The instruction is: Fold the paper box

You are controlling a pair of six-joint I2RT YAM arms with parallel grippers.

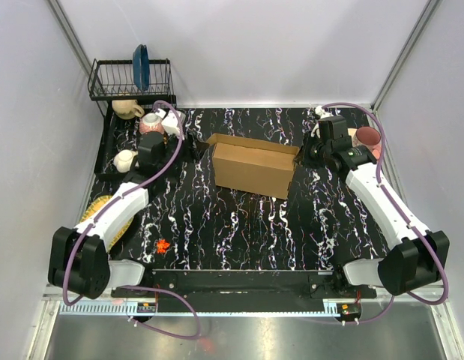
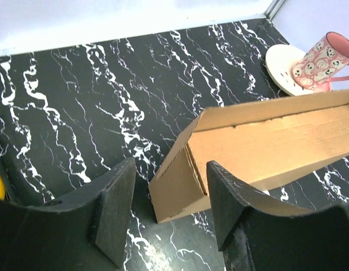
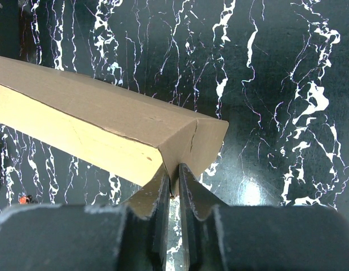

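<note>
right jaws: nipped on paper box (image 1: pixel 254 169) right end | left jaws: apart, box's left end just ahead, seemingly untouched

Plain brown paper box (image 1: pixel 254 169), folded into an open-topped oblong, standing upright, slightly skewed, flaps raised.

1. From the top external camera we look down from above and behind the arm bases (image 1: pixel 80 262) at the bottom edge, taking in the whole table (image 1: pixel 217 225).
2. At the left wrist we look past the left gripper (image 2: pixel 168 180), close on one end of the paper box (image 2: pixel 264 147).
3. At the right wrist we sit tight against its other end; all three views share it.
</note>
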